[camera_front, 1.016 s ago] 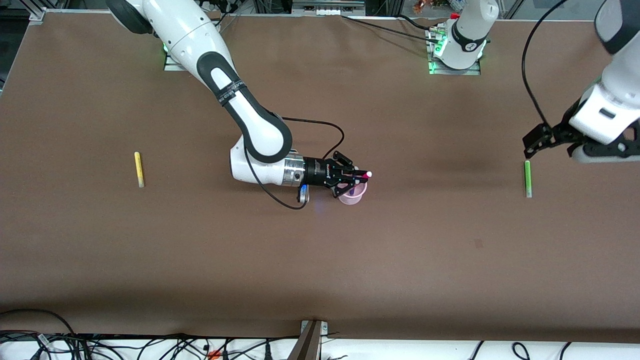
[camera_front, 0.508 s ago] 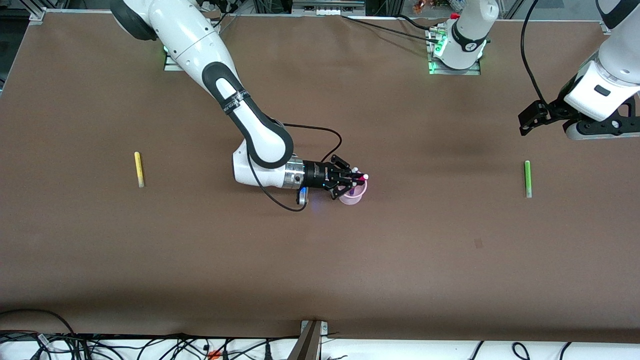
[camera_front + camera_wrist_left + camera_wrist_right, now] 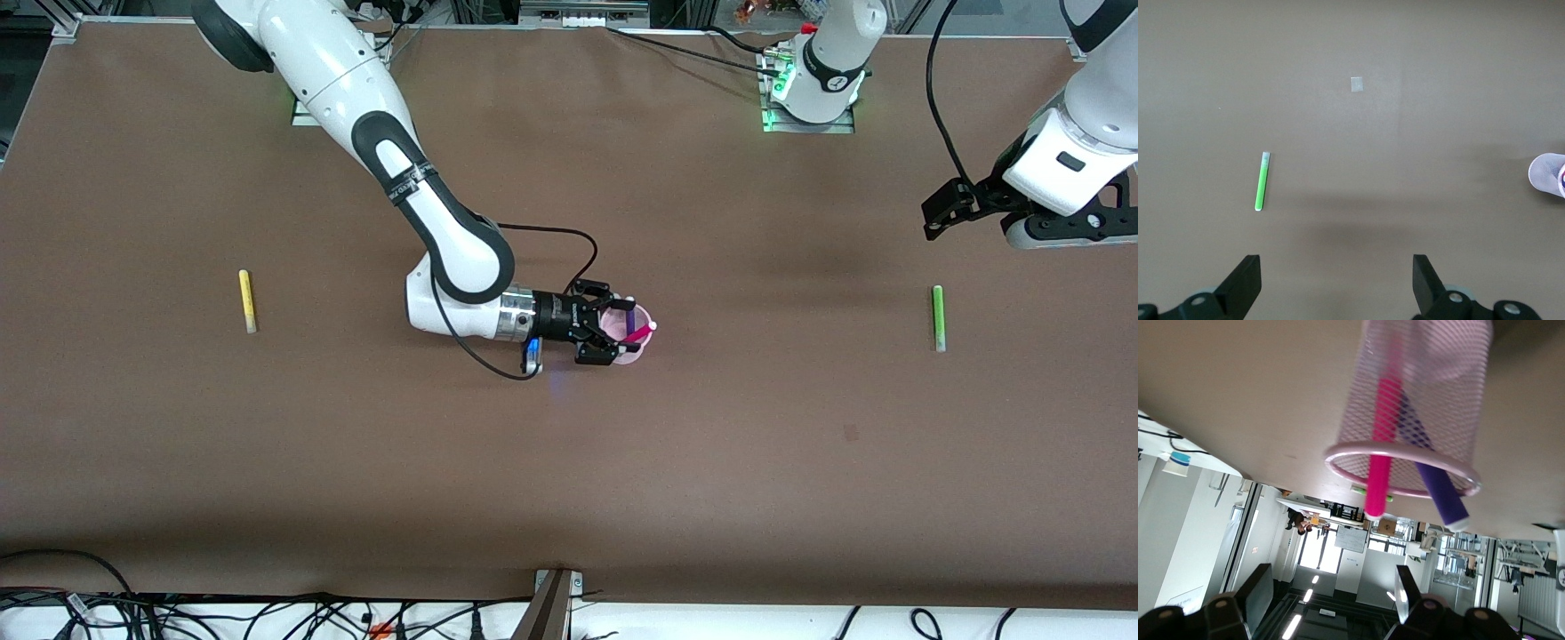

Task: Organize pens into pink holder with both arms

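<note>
Right gripper [image 3: 612,324], fingers spread and empty, flanks the pink mesh holder [image 3: 1451,373] from nine o'clock. It should back straight out without nudging the holder. Left gripper [image 3: 1335,263], also spread, hovers over the table at the green pen's [image 3: 1262,181] twelve o'clock.

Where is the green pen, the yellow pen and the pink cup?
green pen [image 3: 937,317], front view, middle of its shaft
yellow pen [image 3: 246,300], front view, middle of its shaft
pink cup [image 3: 1405,457], right wrist view, rim

— Any writing you can read?
— Hardly. The right arm [image 3: 418,191] has small white lettering on its black band, too small to make out.
— Anything on the pens or holder?
— No readable label shows.
</note>
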Robot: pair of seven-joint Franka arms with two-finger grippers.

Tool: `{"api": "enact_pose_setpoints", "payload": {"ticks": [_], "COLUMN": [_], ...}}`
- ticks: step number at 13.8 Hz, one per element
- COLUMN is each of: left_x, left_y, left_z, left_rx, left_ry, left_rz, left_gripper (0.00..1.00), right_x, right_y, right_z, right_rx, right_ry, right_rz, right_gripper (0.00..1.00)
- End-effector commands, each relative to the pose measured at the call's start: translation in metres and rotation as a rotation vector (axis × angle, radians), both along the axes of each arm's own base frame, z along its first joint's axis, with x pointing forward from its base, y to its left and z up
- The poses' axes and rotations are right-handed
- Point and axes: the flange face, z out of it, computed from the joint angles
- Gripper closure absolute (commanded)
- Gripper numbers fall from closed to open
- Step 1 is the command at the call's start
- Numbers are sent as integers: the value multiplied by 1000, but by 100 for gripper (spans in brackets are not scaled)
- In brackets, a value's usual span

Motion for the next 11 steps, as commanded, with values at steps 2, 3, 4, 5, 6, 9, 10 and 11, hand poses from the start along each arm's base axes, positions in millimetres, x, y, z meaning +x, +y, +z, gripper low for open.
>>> {"api": "enact_pose_setpoints", "payload": {"ticks": [2,3,4,5,6,9,10,11], "left_x": [-3,-4,-5,-5,-5,-5,-5,-6], "left_y": [-8,-8,-8,-8,-8,-10,-10,-9], "left_z": [7,7,8,8,8,8,8,8], "left_rx": [-14,-13,-13,-13,-13,-13,-13,-13], "left_ry": [11,19,21,22,22,20,21,24], "left_rz": [-12,-11,-11,-10,-10,-13,-14,-13], "left_gripper": [0,0,0,0,0,0,0,0], "right_x": [31,36,43,48,53,67,68,70], "right_y": [-39,-46,-58,-66,-78,-134,-153,-180], "right_z": [41,55,71,88,99,146,162,176], "right_rx": [-163,-223,-302,-369,-425,-514,-519,-536], "right_ry": [-215,-285,-367,-435,-481,-572,-618,-642], "right_rz": [104,156,209,257,294,449,515,551], "right_gripper": [9,1,1,0,0,0,0,0]}}
